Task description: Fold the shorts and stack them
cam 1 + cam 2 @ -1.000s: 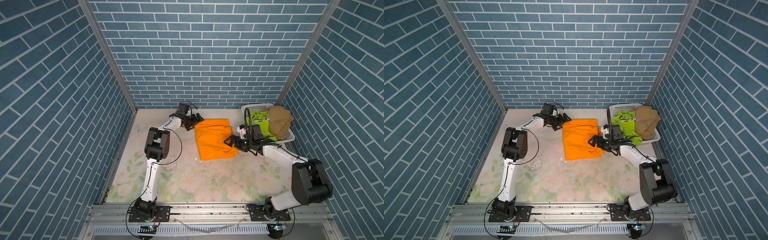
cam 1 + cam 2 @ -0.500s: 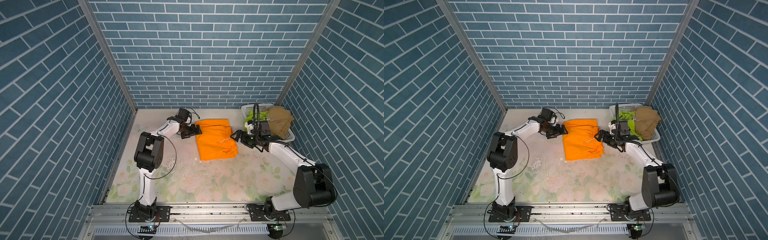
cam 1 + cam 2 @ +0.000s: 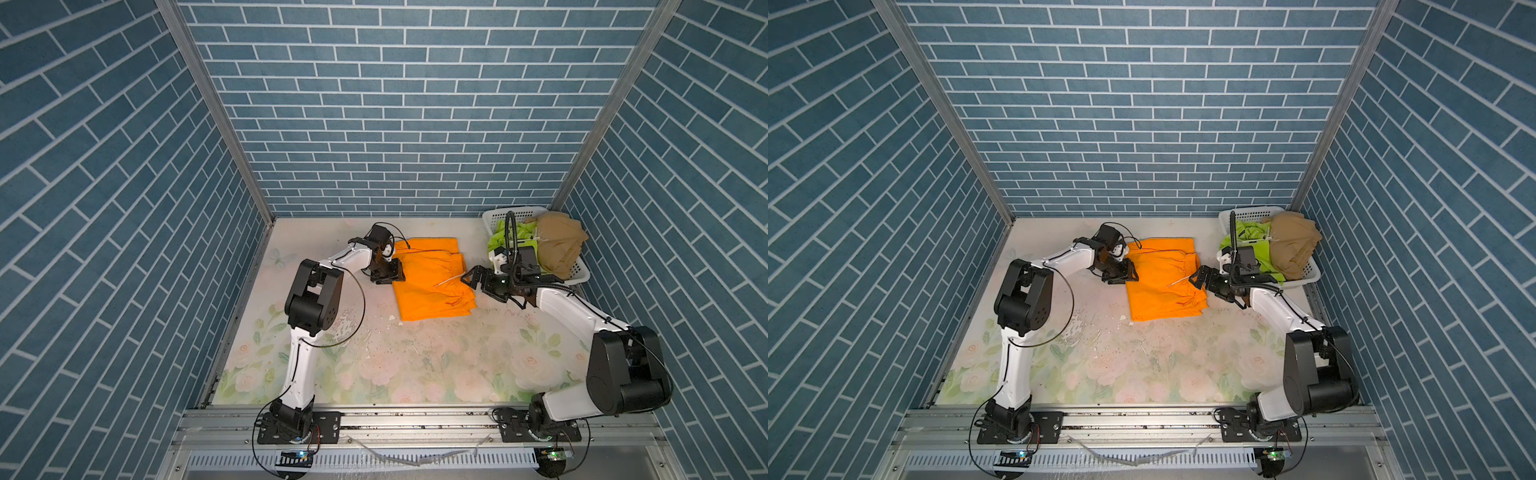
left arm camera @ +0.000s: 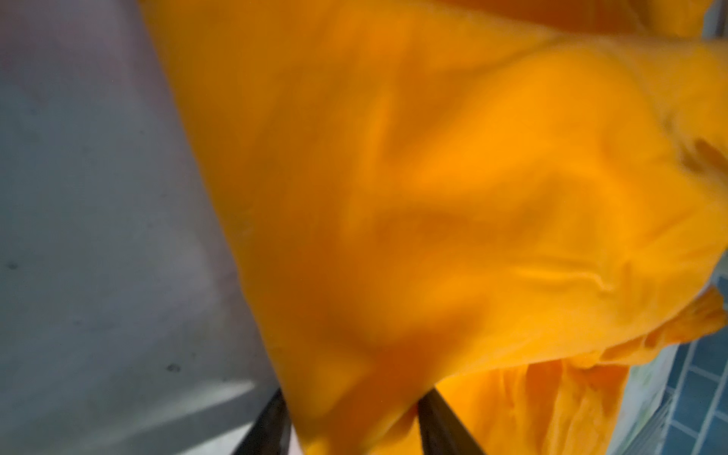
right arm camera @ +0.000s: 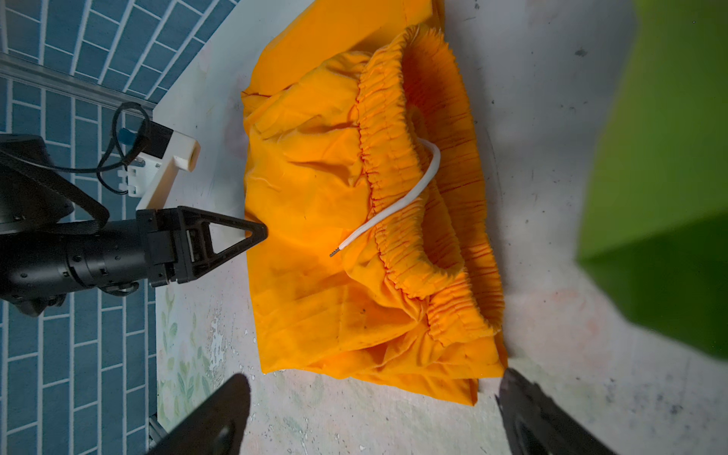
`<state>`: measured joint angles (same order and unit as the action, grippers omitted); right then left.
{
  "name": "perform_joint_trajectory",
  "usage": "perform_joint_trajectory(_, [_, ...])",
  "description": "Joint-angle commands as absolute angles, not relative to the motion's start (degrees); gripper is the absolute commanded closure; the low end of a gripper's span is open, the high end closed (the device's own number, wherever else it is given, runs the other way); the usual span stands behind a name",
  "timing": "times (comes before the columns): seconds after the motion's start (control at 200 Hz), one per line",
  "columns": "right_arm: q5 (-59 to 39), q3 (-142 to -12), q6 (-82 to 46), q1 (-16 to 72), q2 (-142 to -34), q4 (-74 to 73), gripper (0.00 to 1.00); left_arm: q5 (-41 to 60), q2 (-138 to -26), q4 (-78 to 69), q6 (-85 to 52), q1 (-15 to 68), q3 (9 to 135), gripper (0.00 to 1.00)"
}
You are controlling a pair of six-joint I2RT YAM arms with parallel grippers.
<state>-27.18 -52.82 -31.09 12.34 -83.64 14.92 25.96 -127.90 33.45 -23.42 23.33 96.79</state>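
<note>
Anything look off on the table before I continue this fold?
The bright orange cloth shorts lie rumpled, waistband bunched, with their white drawstring trailing loose over the fabric. White flakes dot the worn floral table mat beside their near edge.

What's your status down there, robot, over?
Left gripper at edge of orange shorts, cloth between its fingers. Right gripper open beside waistband. Green shorts and tan shorts sit in basket. Nothing in the way.

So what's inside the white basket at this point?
The white basket holds two crumpled pairs: lime green shorts on the side nearer the table's middle, and tan-brown shorts heaped beside them above the rim. The basket's floor, and anything beneath the two pairs, is covered.
</note>
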Motion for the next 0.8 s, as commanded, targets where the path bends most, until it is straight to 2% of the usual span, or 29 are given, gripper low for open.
perform_joint_trajectory(0.0, [-27.3, -52.0, -30.8, 12.1, -82.1, 14.6, 0.02, 23.3, -130.3, 37.5, -21.6, 24.0, 97.5, 0.68])
perform_joint_trajectory(0.09, [-27.4, -51.8, -30.9, 12.1, -81.9, 14.2, 0.01, 20.5, -130.1, 40.1, -19.5, 23.9, 98.8, 0.82])
perform_joint_trajectory(0.125, [-27.4, -51.7, -31.0, 12.1, -81.8, 14.0, 0.02, 19.6, -130.0, 41.4, -18.5, 23.8, 99.7, 0.91])
perform_joint_trajectory(0.23, [-27.4, -52.0, -30.7, 12.1, -82.5, 13.8, 0.02, 15.5, -129.5, 46.0, -15.6, 22.9, 102.5, 1.00])
perform_joint_trajectory(0.385, [-28.8, -52.5, -31.2, 12.7, -84.0, 12.6, 0.02, 4.4, -129.6, 54.9, -10.7, 19.2, 107.9, 1.00])
perform_joint_trajectory(0.545, [-28.9, -54.7, -32.3, 16.9, -87.1, 10.5, 0.02, -20.5, -134.4, 67.5, -4.2, 14.9, 118.7, 1.00])
perform_joint_trajectory(0.64, [-27.6, -57.5, -32.3, 21.3, -90.3, 9.3, 0.01, -33.8, -138.1, 69.4, 0.1, 12.6, 123.9, 1.00])
perform_joint_trajectory(0.72, [-25.8, -61.1, -31.6, 24.7, -92.9, 8.8, 0.02, -38.9, -140.8, 69.2, 2.7, 10.0, 127.4, 1.00])
perform_joint_trajectory(0.795, [-24.4, -64.7, -31.3, 27.5, -95.9, 7.3, 0.01, -38.9, -142.9, 70.6, 2.4, 7.0, 131.9, 1.00])
